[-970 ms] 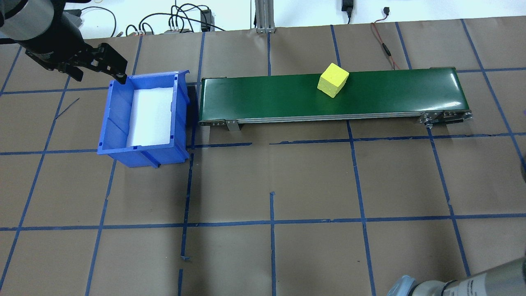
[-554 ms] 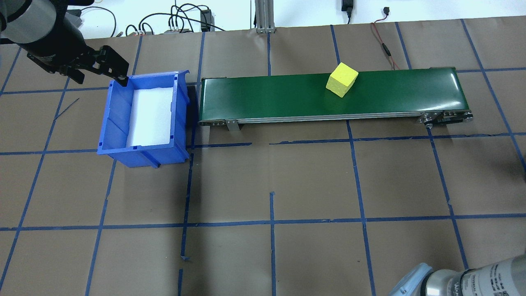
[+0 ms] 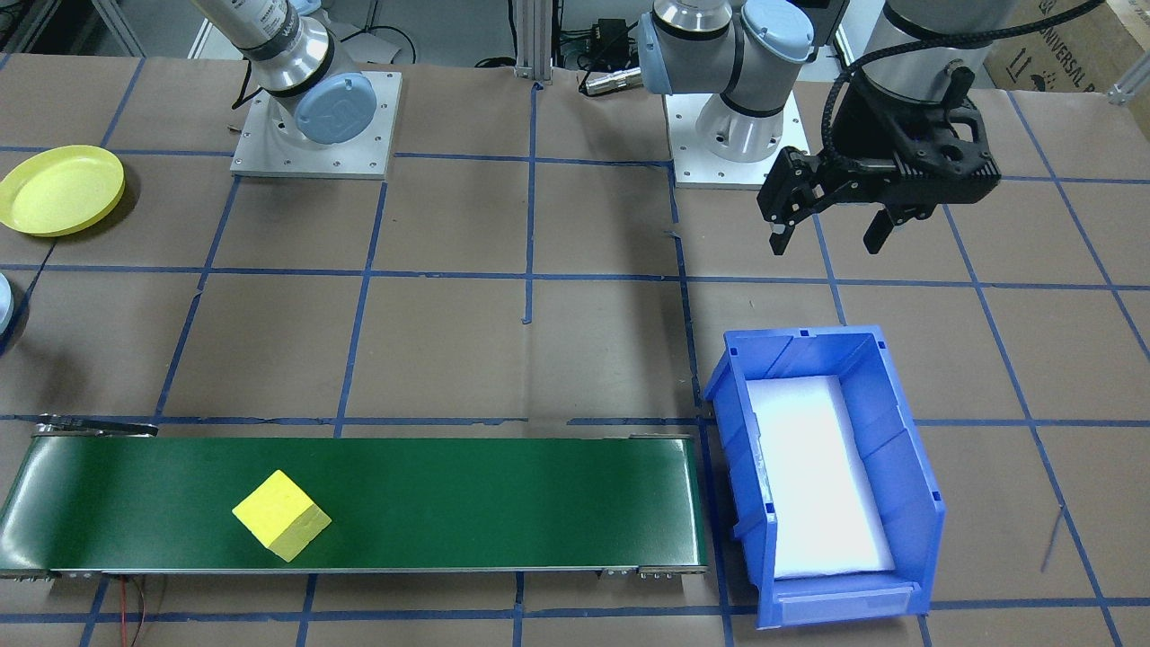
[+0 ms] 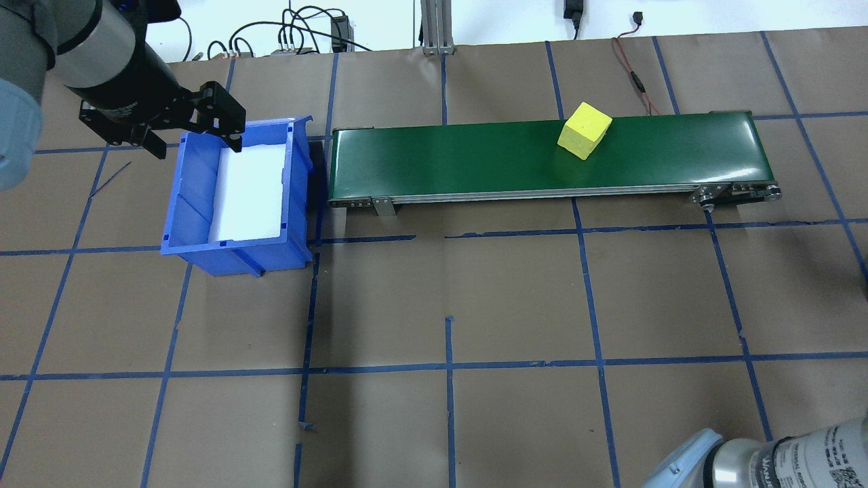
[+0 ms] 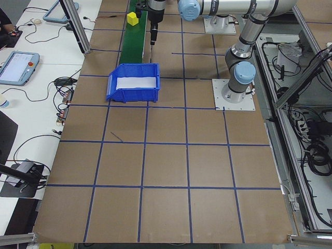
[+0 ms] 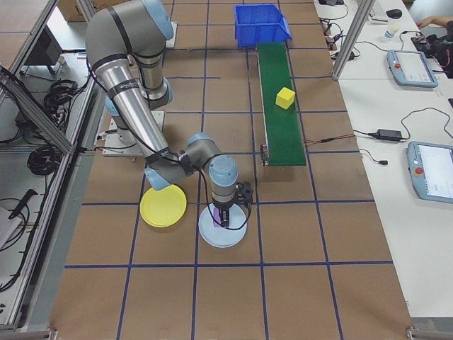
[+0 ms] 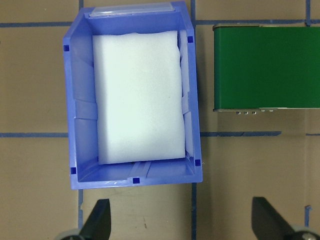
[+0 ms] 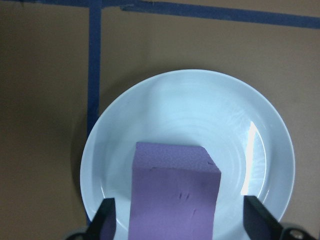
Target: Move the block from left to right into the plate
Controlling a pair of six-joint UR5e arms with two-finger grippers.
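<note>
A yellow cube (image 4: 584, 131) rides on the green conveyor belt (image 4: 475, 159), towards its right half; it also shows in the front view (image 3: 281, 515). The bright-yellow plate (image 3: 61, 189) lies bare on the table on the robot's right side, beside a pale blue plate (image 6: 235, 237). My right gripper (image 6: 225, 221) hangs low over that pale blue plate (image 8: 200, 115), open, with a purple block (image 8: 175, 200) resting on the plate between its fingers and a gap on each side. My left gripper (image 4: 193, 139) is open and holds nothing, over the blue bin's (image 4: 190, 203) near end.
The blue bin (image 7: 80, 150), lined with white foam, stands against the conveyor's left end. Cables and a red wire (image 4: 634, 74) run behind the belt. The right arm's elbow (image 4: 759, 461) reaches in at the bottom right.
The yellow cube has travelled right along the belt. My left gripper has moved right, over the bin's near end. The right arm's elbow has come further into view.
</note>
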